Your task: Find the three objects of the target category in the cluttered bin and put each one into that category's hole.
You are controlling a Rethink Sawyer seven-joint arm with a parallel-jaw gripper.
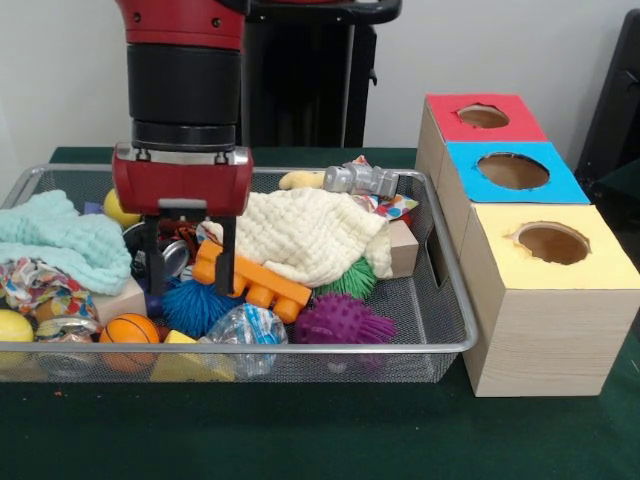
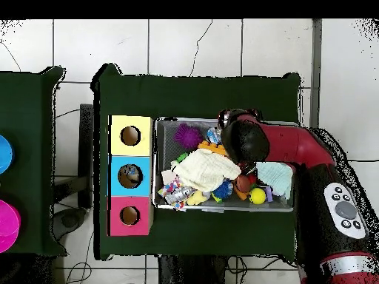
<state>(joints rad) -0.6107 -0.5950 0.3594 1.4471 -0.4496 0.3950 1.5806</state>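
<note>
Your claw [image 1: 188, 262] hangs with fingers apart left of the orange plastic building block [image 1: 252, 280]; lower straight, clear of the cream waffle cloth [image 1: 310, 235].

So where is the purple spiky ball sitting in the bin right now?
In the front view the purple spiky ball lies against the wire bin's near rim, right of centre, beside the orange block and just below the green spiky ball.

The gripper [image 1: 188, 262] hangs above the wire bin [image 1: 445, 300], fingers spread, left of the orange block [image 1: 255, 280]. A cream cloth [image 1: 315, 235] lies beside it. Three boxes [image 1: 540, 300] with holes stand right of the bin
</note>
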